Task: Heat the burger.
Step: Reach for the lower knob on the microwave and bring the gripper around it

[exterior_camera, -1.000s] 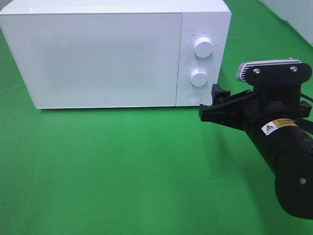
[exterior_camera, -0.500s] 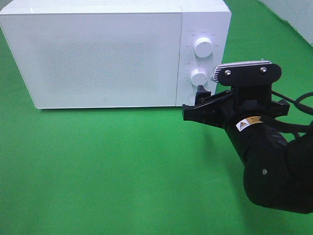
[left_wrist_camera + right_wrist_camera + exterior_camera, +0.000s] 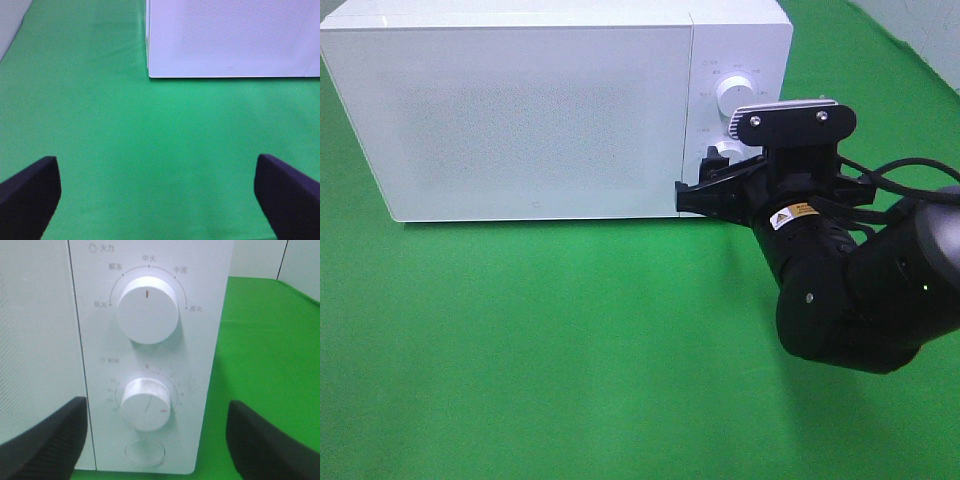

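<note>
The burger is out of view. The white microwave [image 3: 520,110] stands at the back with its door shut. My right gripper [image 3: 704,186] is open and sits right in front of the control panel, level with the lower knob [image 3: 720,152] and below the upper knob [image 3: 735,97]. In the right wrist view the open gripper [image 3: 156,440] frames the lower knob [image 3: 145,404] and the round button [image 3: 145,452], with the upper knob above the fingertips. My left gripper [image 3: 157,200] is open and empty above the green cloth, facing the microwave's front corner [image 3: 230,35].
The green cloth [image 3: 550,340] covers the table in front of the microwave. My right arm's bulky black body [image 3: 860,290] fills the right middle. A pale wall edge [image 3: 920,30] shows at the far right corner.
My right arm has moved left and back toward the microwave, bringing the open gripper from beside the panel to right in front of the lower knob and button.
</note>
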Motion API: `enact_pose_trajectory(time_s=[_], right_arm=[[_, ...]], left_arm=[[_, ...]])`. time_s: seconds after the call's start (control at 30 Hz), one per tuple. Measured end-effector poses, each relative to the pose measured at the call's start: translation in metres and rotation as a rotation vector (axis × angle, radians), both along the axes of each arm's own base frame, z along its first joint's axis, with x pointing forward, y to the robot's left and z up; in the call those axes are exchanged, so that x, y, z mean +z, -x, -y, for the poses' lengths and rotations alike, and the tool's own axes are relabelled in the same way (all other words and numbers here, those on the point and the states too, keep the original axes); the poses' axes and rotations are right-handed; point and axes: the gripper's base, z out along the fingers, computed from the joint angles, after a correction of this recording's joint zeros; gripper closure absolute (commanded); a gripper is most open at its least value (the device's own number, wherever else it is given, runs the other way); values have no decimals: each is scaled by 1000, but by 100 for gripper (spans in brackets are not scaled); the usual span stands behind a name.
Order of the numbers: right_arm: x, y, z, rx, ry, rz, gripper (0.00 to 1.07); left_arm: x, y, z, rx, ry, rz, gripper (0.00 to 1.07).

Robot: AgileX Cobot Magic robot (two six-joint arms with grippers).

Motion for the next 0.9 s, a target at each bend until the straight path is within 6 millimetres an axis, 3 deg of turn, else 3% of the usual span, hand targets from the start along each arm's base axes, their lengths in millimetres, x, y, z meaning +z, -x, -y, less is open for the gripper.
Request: enact_pose_trajectory(time_s=[0.23,0.6,0.9], right_arm=[[-2,-16,1,2,-39,5,33],[-27,-35,-9,39,-27,-42,33],[-30,-47,-8,43,-25,-46,33]], left_arm=[[0,0,0,0,0,0,9],[0,0,0,0,0,0,9],[0,0,0,0,0,0,9]])
